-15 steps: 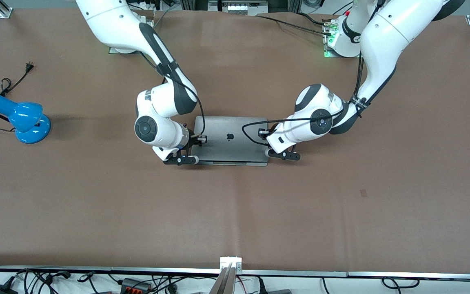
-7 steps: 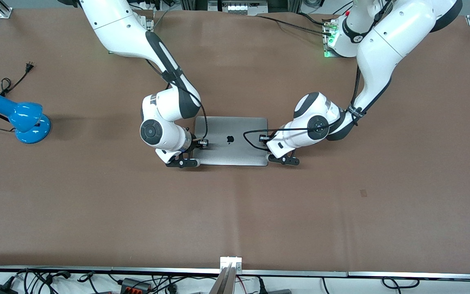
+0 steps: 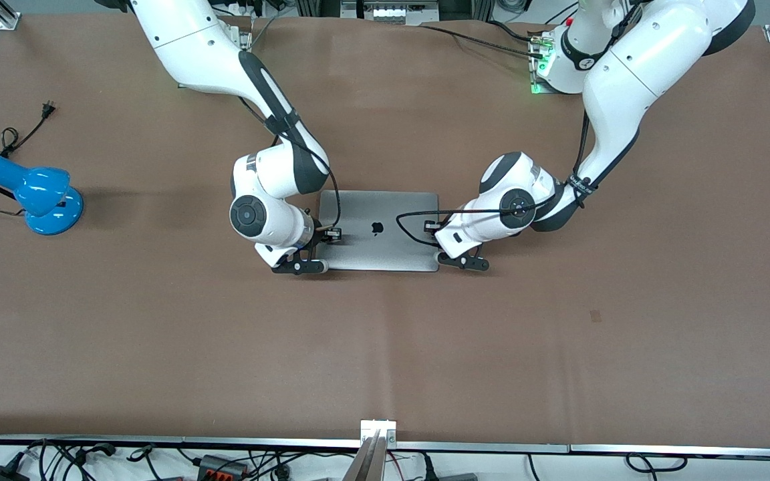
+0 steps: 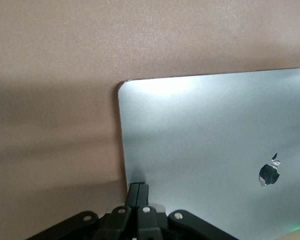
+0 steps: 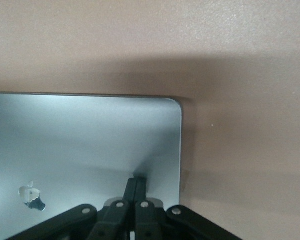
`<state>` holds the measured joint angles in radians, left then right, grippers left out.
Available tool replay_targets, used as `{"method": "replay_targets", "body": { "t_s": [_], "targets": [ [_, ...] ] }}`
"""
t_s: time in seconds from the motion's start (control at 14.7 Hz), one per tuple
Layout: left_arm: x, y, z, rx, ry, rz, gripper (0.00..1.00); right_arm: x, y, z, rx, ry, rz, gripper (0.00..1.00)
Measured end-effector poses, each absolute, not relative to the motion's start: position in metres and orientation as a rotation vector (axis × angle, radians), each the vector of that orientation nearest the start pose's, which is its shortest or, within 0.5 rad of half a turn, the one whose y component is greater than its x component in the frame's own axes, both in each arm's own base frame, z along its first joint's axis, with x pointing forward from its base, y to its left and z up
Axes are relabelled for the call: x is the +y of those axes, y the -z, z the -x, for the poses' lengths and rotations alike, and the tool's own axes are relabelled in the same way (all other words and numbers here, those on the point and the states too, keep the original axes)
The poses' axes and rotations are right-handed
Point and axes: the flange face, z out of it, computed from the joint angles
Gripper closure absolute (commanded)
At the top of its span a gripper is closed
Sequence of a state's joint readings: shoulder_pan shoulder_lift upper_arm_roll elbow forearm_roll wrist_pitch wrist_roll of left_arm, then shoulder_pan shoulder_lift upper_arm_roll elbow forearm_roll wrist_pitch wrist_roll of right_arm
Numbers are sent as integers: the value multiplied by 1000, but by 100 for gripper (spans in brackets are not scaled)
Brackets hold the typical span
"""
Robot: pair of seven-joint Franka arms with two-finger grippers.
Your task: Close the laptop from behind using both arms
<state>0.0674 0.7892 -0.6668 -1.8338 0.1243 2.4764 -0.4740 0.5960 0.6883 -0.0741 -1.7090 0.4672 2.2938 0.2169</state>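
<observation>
The silver-grey laptop [image 3: 378, 230] lies shut and flat on the brown table, lid up, with the dark apple logo showing. My left gripper [image 3: 440, 254] is shut, its tips resting on the lid near the middle of the side edge toward the left arm's end. In the left wrist view its closed fingers [image 4: 138, 187] touch the lid [image 4: 215, 140] beside its edge. My right gripper [image 3: 321, 263] is shut and rests on the lid near the middle of the side edge toward the right arm's end. In the right wrist view its closed fingers [image 5: 136, 182] touch the lid [image 5: 90, 135].
A blue desk lamp [image 3: 32, 194] with a black cord [image 3: 21, 137] lies at the right arm's end of the table. A metal rail [image 3: 377, 441] and loose cables run along the table edge nearest the front camera.
The laptop lid has come down from slightly raised to flat on its base. Both grippers have lowered with it at its side edges.
</observation>
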Motion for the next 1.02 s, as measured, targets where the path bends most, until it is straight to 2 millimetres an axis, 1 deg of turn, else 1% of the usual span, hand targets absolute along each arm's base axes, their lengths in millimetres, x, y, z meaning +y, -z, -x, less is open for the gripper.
{"method": "replay_targets", "body": {
  "t_s": [0.14, 0.2, 0.27, 0.41, 0.55, 0.68, 0.75, 0.89, 0.95, 1.02],
  "targets": [
    [-343, -180, -548, 99, -283, 3451, 100, 343, -187, -570, 5, -266, 2902, 100],
    [-344, -181, -549, 81, -274, 3447, 100, 340, -192, -575, 1, -245, 2910, 100],
    [-344, -184, -551, 72, -261, 3446, 100, 335, -199, -581, -1, -224, 2919, 100],
    [-343, -195, -555, 73, -224, 3444, 100, 320, -227, -596, -4, -176, 2940, 100],
    [-342, -215, -557, 89, -206, 3419, 100, 303, -264, -606, 1, -137, 2952, 100],
    [-337, -242, -558, 112, -203, 3372, 100, 288, -296, -611, -9, -110, 2969, 100],
    [-334, -257, -558, 121, -198, 3348, 100, 281, -310, -612, -12, -113, 2977, 100],
    [-329, -284, -557, 128, -182, 3306, 100, 264, -330, -613, -11, -131, 3002, 100],
    [-326, -297, -556, 130, -175, 3286, 100, 252, -339, -615, -15, -137, 3022, 79],
    [-323, -310, -555, 131, -168, 3266, 100, 238, -349, -616, -18, -143, 3041, 39]
  ]
}}
